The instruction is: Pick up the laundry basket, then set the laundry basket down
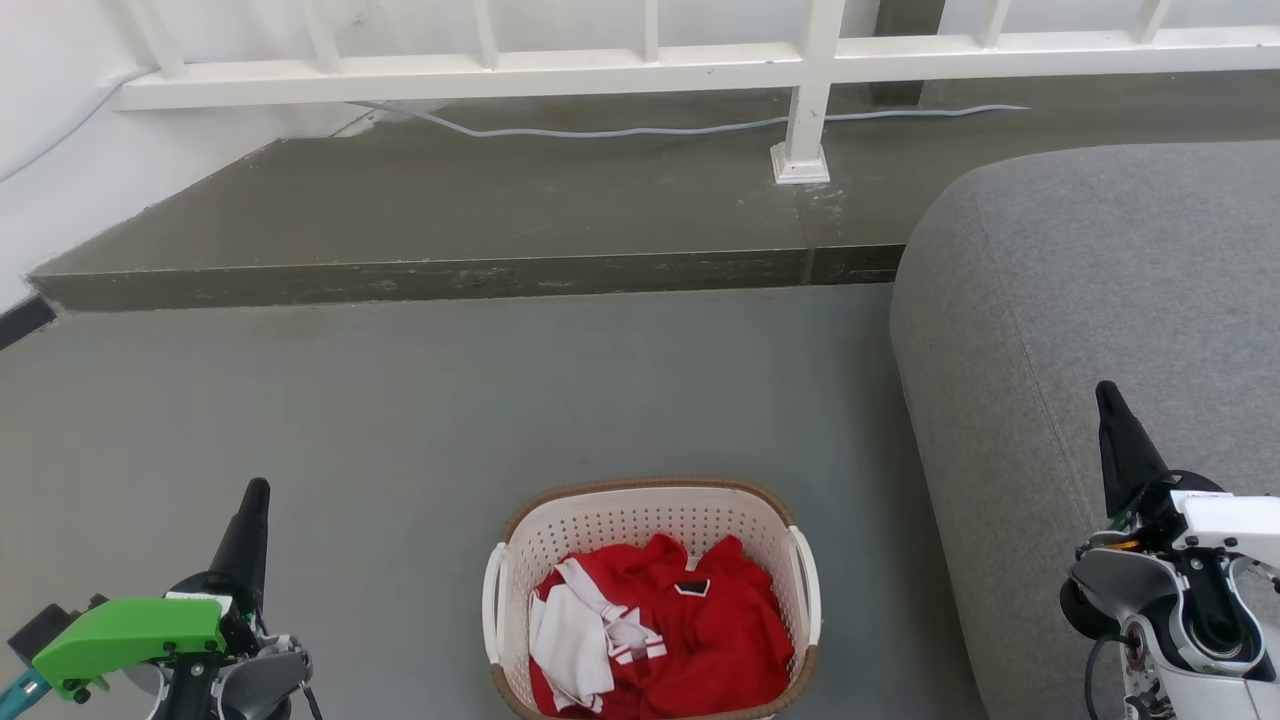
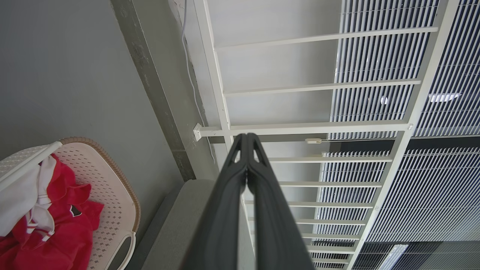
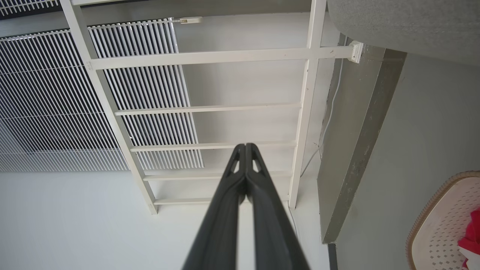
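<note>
Sitting on grey floor (image 1: 400,420), the laundry basket (image 1: 640,520) (near grey sofa (image 1: 1080,300)).

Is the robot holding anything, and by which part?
Nothing. Both the left gripper and the right gripper are shut empty, clear of the laundry basket.

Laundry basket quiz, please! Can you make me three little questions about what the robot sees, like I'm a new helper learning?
1. Pick one: what lies in the laundry basket?
A) red and white clothes
B) blue towels
C) nothing at all
2. True or false: the left gripper has its jaws spread wide.
3. Fill the gap: in the head view, the grey sofa stands on the basket's ____ side.

Key
1. A
2. False: the jaws are pressed together.
3. right
</note>
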Tool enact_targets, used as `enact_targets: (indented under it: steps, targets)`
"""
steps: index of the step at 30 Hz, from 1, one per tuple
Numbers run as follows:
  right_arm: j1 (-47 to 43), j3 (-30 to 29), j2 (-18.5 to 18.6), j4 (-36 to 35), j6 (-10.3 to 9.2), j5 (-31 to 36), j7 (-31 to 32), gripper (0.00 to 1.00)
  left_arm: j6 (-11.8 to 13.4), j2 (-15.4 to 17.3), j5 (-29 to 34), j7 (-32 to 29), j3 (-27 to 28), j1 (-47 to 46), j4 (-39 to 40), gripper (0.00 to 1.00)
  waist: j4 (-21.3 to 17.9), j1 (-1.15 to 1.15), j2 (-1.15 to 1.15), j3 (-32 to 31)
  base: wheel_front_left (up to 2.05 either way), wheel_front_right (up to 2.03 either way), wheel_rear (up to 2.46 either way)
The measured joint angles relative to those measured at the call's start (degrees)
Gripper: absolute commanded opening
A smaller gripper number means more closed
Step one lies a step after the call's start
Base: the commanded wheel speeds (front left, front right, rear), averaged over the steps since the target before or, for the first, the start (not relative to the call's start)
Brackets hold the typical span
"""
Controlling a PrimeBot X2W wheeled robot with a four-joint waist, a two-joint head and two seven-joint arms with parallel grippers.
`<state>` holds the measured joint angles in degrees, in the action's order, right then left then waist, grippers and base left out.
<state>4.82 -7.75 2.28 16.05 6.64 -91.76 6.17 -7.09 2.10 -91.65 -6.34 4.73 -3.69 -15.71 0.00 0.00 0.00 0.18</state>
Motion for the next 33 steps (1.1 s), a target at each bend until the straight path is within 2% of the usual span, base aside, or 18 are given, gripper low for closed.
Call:
enact_targets:
  steps: [33]
  targets:
    - [0.0, 0.0, 0.0, 0.0, 0.00, 0.0, 0.0, 0.00, 0.0, 0.0, 0.0, 0.0, 0.0, 0.0, 0.0, 0.00, 0.0, 0.00, 0.00, 0.0, 0.00, 0.00, 0.00]
